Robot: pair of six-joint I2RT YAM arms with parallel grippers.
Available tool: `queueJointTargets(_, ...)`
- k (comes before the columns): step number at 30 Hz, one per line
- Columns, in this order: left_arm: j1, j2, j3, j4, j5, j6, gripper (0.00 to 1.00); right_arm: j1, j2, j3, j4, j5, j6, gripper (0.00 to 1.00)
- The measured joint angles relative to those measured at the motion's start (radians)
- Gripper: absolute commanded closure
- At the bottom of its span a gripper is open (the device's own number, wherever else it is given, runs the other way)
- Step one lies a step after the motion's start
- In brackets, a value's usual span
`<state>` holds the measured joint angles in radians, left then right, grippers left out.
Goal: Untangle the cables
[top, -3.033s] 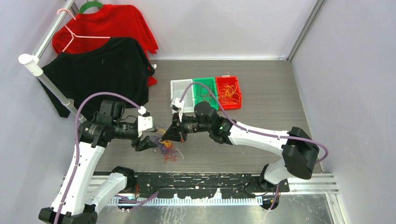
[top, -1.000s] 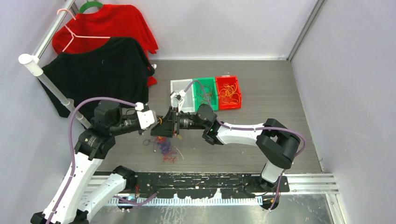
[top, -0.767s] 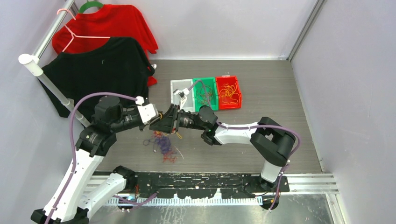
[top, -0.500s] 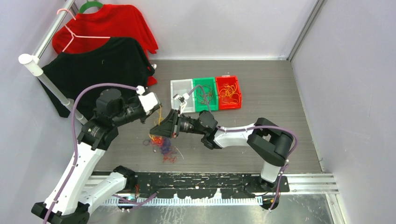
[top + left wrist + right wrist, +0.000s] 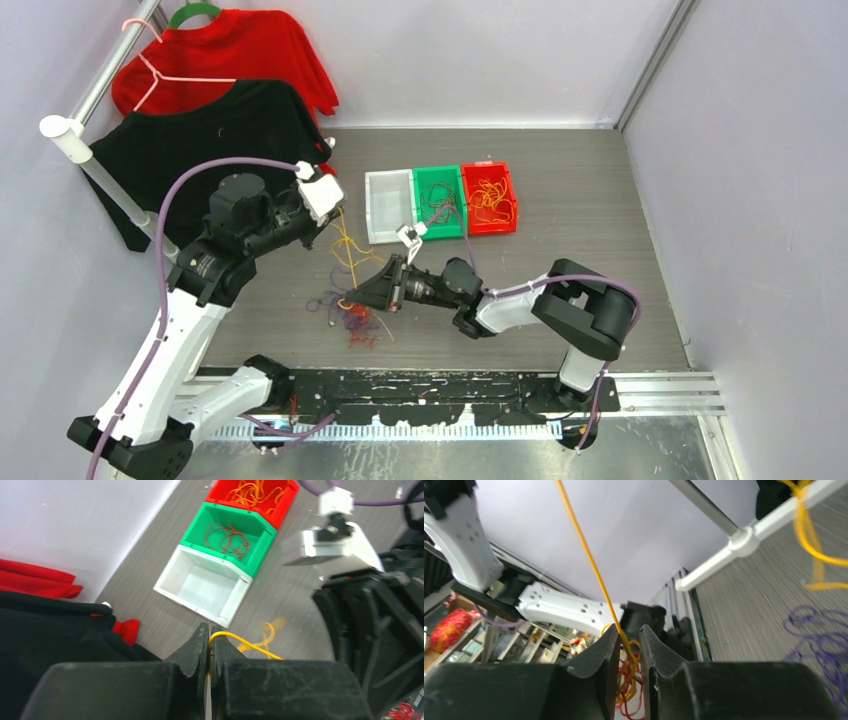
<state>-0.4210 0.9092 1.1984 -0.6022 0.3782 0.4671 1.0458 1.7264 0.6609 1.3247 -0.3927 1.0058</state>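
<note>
The cables [image 5: 352,318] lie as a small tangle of orange, red and purple strands on the grey table. My left gripper [image 5: 337,212] is raised behind them, shut on one orange cable [image 5: 245,642] that curls out of its tips [image 5: 209,630]. That strand [image 5: 347,250] runs taut down to the tangle. My right gripper [image 5: 362,295] is held well above the table at the tangle's right side. Its jaws [image 5: 628,632] are nearly closed around a bunch of orange and red cables [image 5: 628,675]. The taut orange strand [image 5: 589,560] rises from between them. Purple loops [image 5: 819,635] lie loose beside it.
Behind the arms stand a white bin [image 5: 372,210], a green bin [image 5: 438,170] holding dark red cables and a red bin [image 5: 487,167] holding orange ones. A black shirt [image 5: 220,150] and a red shirt [image 5: 250,50] hang on a white rack [image 5: 100,170] at the back left.
My left gripper has pulled up and back, drawing the orange strand taut. My right gripper has stayed near the tangle, and its jaws have opened slightly.
</note>
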Motion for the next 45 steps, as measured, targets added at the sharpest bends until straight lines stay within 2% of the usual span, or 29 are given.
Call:
queueJointTargets(5,-0.003,0.033,0.049,-0.024,-0.026,0.000,1.00,-0.002,-0.077,-0.090,-0.056,0.050,-0.070,0.69)
queueJointTargets(10,-0.005,0.051,0.096,-0.039,-0.053,0.000,1.00,-0.002,-0.214,-0.141,-0.192,0.117,-0.182,0.65)
queueJointTargets(14,-0.002,0.063,0.148,0.012,-0.093,-0.005,1.00,0.008,-0.292,-0.190,-0.346,0.130,-0.259,0.59)
queueJointTargets(19,0.003,0.045,0.190,0.078,-0.109,-0.020,1.00,0.020,-0.318,-0.255,-0.540,0.157,-0.313,0.62)
queueJointTargets(24,0.003,0.026,0.172,0.072,-0.105,-0.043,1.00,0.020,-0.405,-0.245,-0.640,0.215,-0.346,0.49)
queueJointTargets(27,0.003,0.018,0.134,0.066,-0.105,-0.058,1.00,0.020,-0.447,-0.214,-0.658,0.243,-0.368,0.45)
queueJointTargets(34,0.003,0.016,0.069,0.036,-0.100,-0.116,1.00,0.044,-0.460,-0.143,-0.663,0.311,-0.420,0.42)
queueJointTargets(45,0.003,0.001,0.067,-0.005,-0.123,-0.285,1.00,0.053,-0.234,-0.010,-0.541,0.327,-0.411,0.42)
